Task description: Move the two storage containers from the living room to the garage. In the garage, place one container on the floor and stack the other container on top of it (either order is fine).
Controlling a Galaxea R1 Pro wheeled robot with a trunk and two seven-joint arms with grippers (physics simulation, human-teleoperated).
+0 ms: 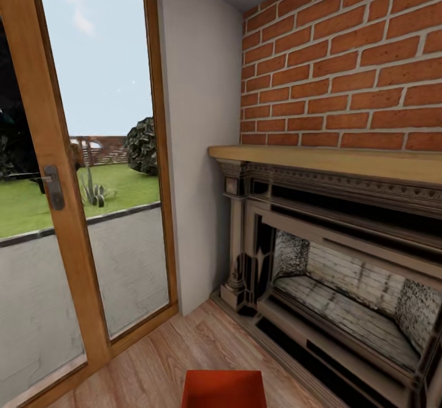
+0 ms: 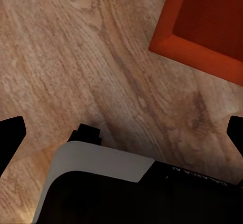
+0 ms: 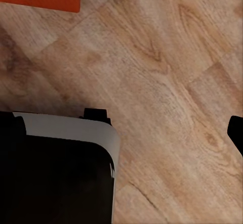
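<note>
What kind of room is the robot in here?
Most likely a living room: a red brick wall above a fireplace with a pale wood mantel, a wood-framed glass door onto a garden, and light wood-plank floor bearing an orange-red plastic bin.

1. Bare wood-plank floor lies open around the orange-red container.
2. The brick fireplace blocks the right side.
3. The glass door closes off the left.

A brick wall fills the upper right above a wooden mantel — below it, the pale firebox. At left, a wood-framed glass door shows lawn — and paving.
</note>
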